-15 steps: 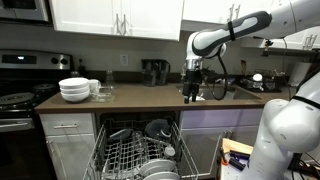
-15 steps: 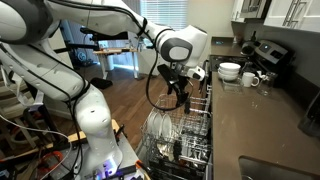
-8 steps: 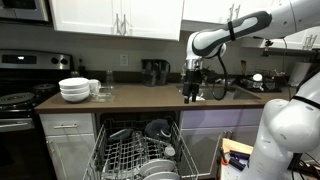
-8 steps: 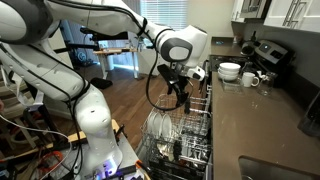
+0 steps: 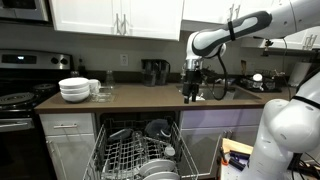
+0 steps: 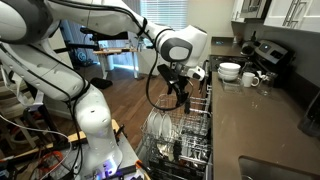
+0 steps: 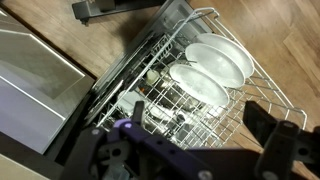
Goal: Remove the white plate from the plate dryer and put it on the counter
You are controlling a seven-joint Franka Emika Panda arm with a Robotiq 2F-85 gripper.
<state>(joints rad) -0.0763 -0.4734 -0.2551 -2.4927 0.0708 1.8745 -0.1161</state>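
Wrist view shows the fingers (image 7: 280,128) spread wide open, I think, though blurry, above the plate dryer (image 7: 245,100). The white plate (image 7: 222,58) stands there at one o'clock, a second plate (image 7: 200,86) just beside. Coming down crooked, they could bump wires or nip both.

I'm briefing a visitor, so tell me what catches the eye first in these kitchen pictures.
The big white robot arm dominates, its tool hanging open over the pulled-out plate dryer below the dark counter. In the wrist view, three white plates stand on edge side by side in that rack. A stack of white bowls sits on the counter near the stove.
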